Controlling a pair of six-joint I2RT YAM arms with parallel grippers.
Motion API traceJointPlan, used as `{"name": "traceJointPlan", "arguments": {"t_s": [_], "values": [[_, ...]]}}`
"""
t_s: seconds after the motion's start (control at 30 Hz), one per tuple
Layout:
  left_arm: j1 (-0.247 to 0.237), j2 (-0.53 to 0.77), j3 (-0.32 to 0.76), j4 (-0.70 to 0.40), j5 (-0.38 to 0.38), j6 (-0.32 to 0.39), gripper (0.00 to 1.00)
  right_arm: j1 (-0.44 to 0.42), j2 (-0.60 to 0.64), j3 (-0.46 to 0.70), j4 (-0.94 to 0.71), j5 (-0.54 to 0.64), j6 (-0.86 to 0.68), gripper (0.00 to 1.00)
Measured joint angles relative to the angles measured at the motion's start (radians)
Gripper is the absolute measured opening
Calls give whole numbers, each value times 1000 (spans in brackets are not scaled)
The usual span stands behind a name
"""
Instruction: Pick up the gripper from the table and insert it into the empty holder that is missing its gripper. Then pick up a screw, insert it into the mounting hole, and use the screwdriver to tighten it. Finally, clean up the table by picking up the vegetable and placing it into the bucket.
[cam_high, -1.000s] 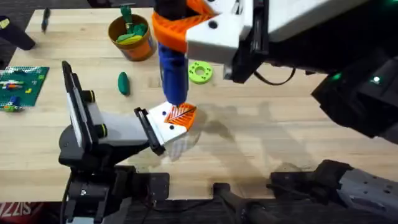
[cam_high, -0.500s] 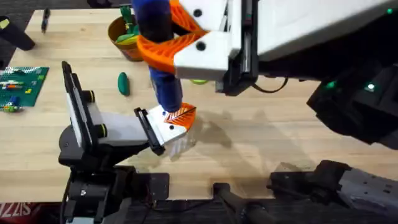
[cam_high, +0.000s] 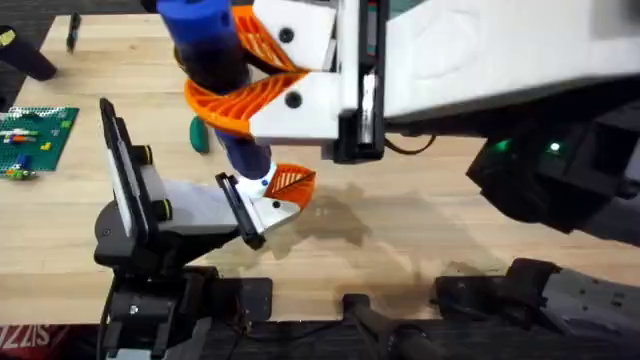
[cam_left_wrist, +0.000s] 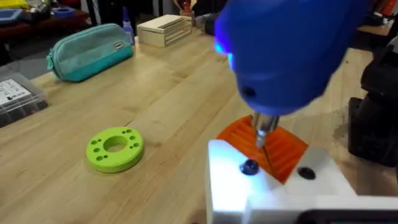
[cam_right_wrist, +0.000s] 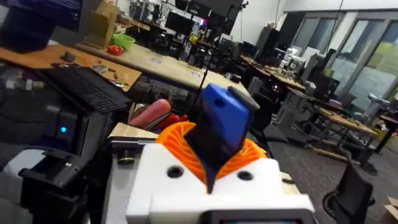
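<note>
The gripper (cam_high: 291, 181), an orange ribbed tip, sat seated in the holder (cam_high: 268, 207), the white block at the end of the left arm's finger, about midway between the front and back edges of the tabletop (cam_high: 420, 230) and a little left of its middle. Whether the left gripper (cam_high: 262, 208) was parted or clenched could not be told. In the left wrist view a dark screw head (cam_left_wrist: 249, 167) showed on the white block just beside the orange tip, and the thin metal bit of the screwdriver (cam_high: 215, 60) came down close over it. The vegetable (cam_high: 199, 136) lay on the wood toward the back left, well apart from the holder. A bright green ring-shaped disc (cam_left_wrist: 115, 148) lay flat on the table, and a teal zip pouch (cam_left_wrist: 91, 51) rested farther off. The right gripper (cam_high: 240, 95) was clenched around the screwdriver's blue body, its orange ribbed pads (cam_high: 262, 88) pressed on either side, holding the tool tilted with the bit pointing down at the holder.
</note>
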Motion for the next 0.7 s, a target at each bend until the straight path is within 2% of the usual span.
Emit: {"name": "traceJointPlan", "arguments": {"t_s": [0.7], "values": [[0,0,0,0,0,0,19,3,25,0,-27,0,-5,7]]}}
